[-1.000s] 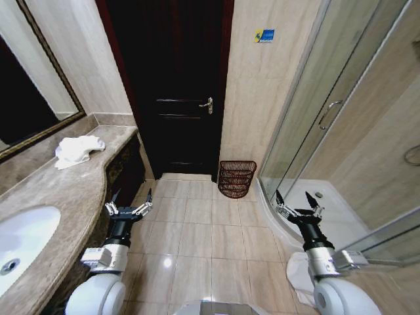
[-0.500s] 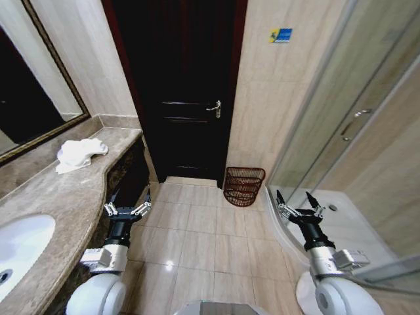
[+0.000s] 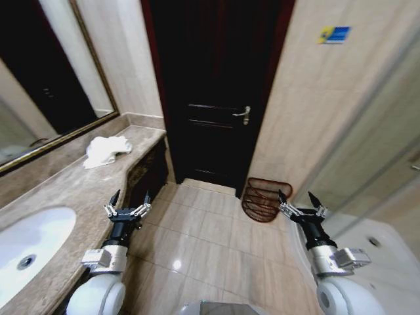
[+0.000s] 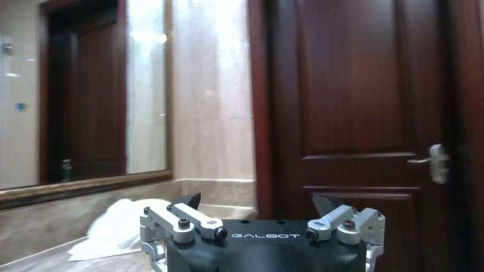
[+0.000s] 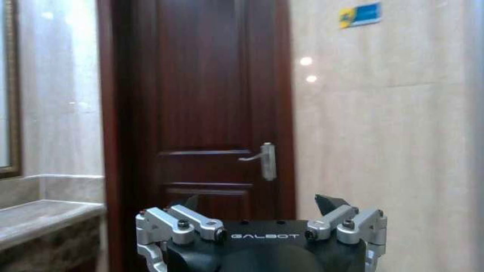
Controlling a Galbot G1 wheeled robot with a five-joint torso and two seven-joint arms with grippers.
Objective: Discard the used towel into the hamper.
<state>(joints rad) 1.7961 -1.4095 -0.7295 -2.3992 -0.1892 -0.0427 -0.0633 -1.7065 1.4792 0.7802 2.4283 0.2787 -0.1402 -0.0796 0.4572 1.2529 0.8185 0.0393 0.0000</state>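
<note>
The white towel (image 3: 106,150) lies crumpled on the marble surface (image 3: 65,197), well ahead of the left gripper (image 3: 127,209), whose jaws are spread and empty. The wire hamper (image 3: 266,199) stands on the floor just beyond the right gripper (image 3: 301,209), jaws likewise spread, since nothing is grasped yet.

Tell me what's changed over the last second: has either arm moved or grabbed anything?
Only the view has swung leftward. The white crumpled towel lies untouched on the marble countertop, and the reddish-brown wire hamper stands on the floor by the dark door. Left gripper and right gripper stay open, empty, held low.
</note>
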